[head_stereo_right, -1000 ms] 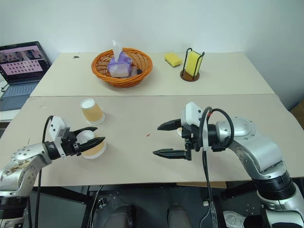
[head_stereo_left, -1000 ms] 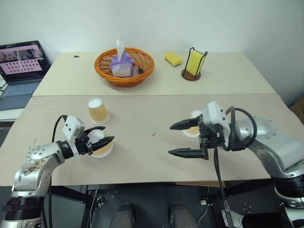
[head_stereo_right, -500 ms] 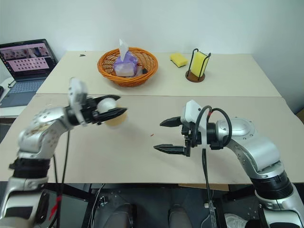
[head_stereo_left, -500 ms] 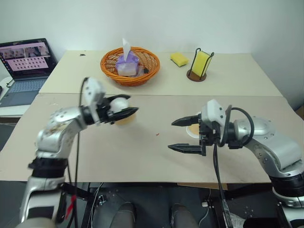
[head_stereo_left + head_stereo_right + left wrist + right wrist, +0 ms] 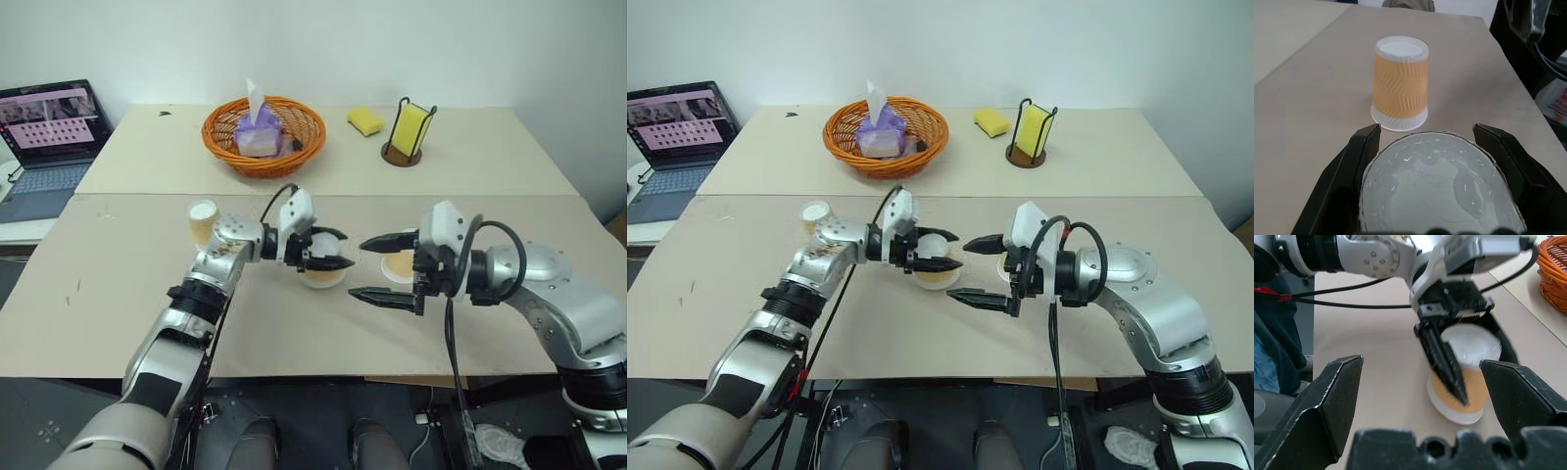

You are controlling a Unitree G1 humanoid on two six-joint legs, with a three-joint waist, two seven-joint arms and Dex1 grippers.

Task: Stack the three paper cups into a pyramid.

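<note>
Carried across from the near-left part of the worktop (image 5: 118,323) since a second ago, a tan-orange paper cup with white rim (image 5: 322,270) is now held at the middle, close in front of the right arm, which has barely shifted. The left gripper (image 5: 330,257) has its two black fingers (image 5: 1334,186) closed on this cup's sides, pointing to the robot's right. In the left wrist view the held cup's white end fills the space between the fingers (whether it touches the worktop yet cannot be told).

Just beside it, the right gripper (image 5: 375,269) hangs with its fingers (image 5: 1327,401) spread as wide as they go, holding nothing, pointed back towards the held cup.

A second tan-orange paper cup (image 5: 399,265) stands upside down on its wide rim just past the right gripper. It lies straight ahead of the left fingers, near the held cup but apart from it. The coming placement is judged to turn on closing that gap so the two bases sit side by side.

Farther left, the third tan-orange paper cup (image 5: 202,221) stands beyond the left forearm, nearer the left arm.

At the back rests an orange woven basket (image 5: 264,137).
</note>
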